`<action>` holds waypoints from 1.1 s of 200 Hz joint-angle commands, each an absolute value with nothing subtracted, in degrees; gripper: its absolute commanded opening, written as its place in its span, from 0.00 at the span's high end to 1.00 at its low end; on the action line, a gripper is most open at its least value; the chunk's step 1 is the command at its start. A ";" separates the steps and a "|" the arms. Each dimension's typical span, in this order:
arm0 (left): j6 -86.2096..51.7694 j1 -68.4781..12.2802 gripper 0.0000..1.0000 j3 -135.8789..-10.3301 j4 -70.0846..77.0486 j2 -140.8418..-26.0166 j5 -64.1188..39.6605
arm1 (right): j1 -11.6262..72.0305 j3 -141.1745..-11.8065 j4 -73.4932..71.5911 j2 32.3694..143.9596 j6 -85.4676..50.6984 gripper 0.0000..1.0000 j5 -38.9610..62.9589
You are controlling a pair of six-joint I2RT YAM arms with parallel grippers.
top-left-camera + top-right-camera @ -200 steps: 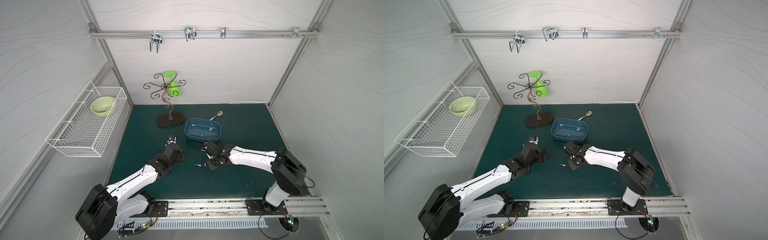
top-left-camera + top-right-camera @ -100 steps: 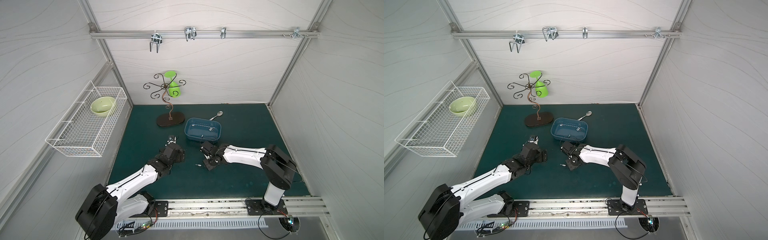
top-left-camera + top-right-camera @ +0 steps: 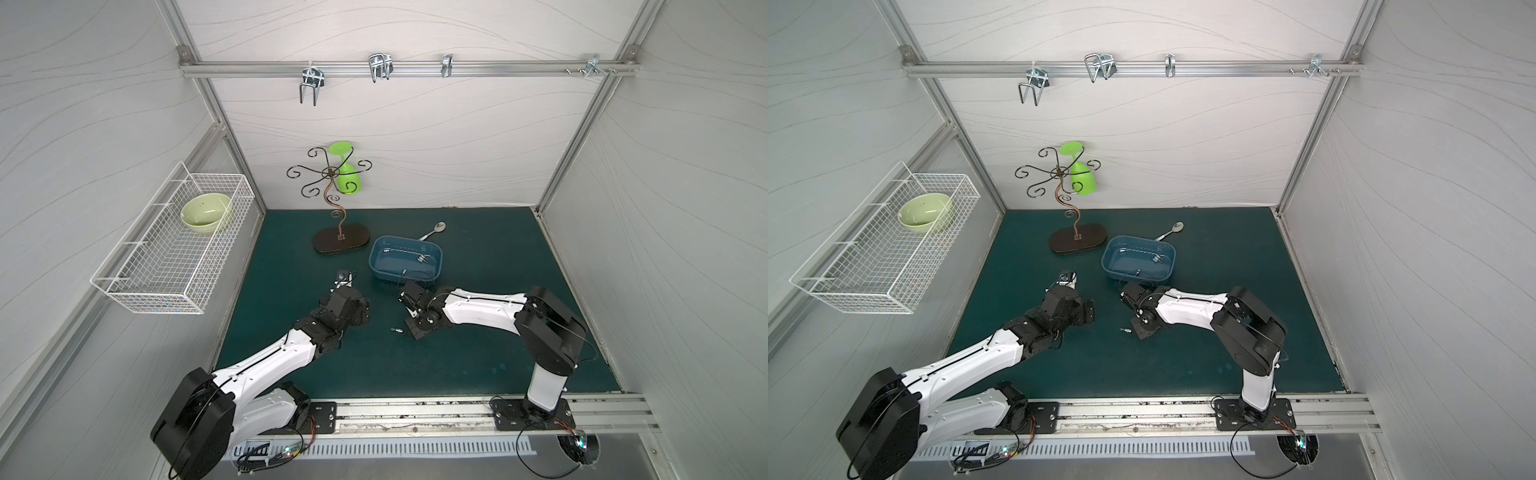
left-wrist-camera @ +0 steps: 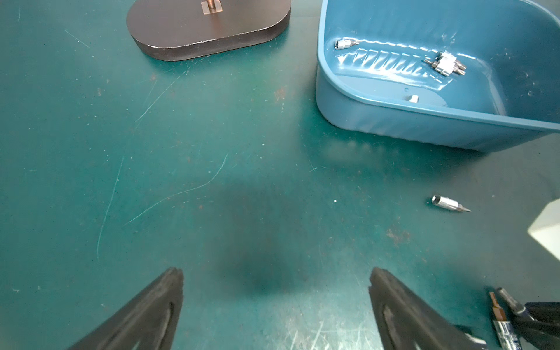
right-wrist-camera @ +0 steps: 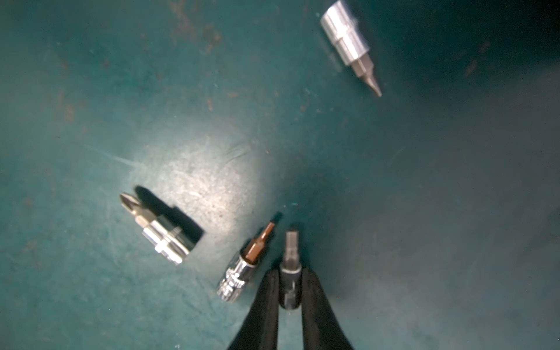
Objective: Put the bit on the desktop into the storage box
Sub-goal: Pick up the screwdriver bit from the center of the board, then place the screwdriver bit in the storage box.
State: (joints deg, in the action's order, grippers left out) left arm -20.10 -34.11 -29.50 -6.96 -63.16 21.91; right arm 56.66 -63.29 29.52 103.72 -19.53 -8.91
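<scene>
Right gripper (image 5: 289, 274) pinching the small dark steel bit (image 5: 291, 253) by its thick round collar; probably light, rigid, slick, prone to rolling. Left gripper (image 4: 275, 272) hanging released.

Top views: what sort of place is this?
Likely a robot lab test cell: white walls on an aluminium frame, left arm and right arm on a front rail, staged props like the wire basket.

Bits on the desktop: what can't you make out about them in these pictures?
- Right wrist view: the dark bit in the right gripper is blurred; its tip type is unclear.
- In a top view: one chrome bit shows, too small to identify; the others sit hidden under the right arm.
- Left wrist view: the storage box is cut off by the frame edge.
</scene>
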 commanded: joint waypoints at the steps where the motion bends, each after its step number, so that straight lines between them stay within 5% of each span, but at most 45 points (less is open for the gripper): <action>1: -19.77 -33.97 0.01 -30.33 -4.70 -63.44 22.68 | 56.25 -63.90 30.68 104.72 -19.16 0.86 -8.31; 86: -19.71 -33.98 0.01 -30.23 -4.73 -63.03 22.68 | 54.60 -64.50 32.74 99.95 -18.35 0.88 -8.56; 220: -19.68 -33.94 0.01 -30.26 -4.82 -62.54 22.50 | 38.07 -73.77 25.69 95.91 -11.63 0.88 2.75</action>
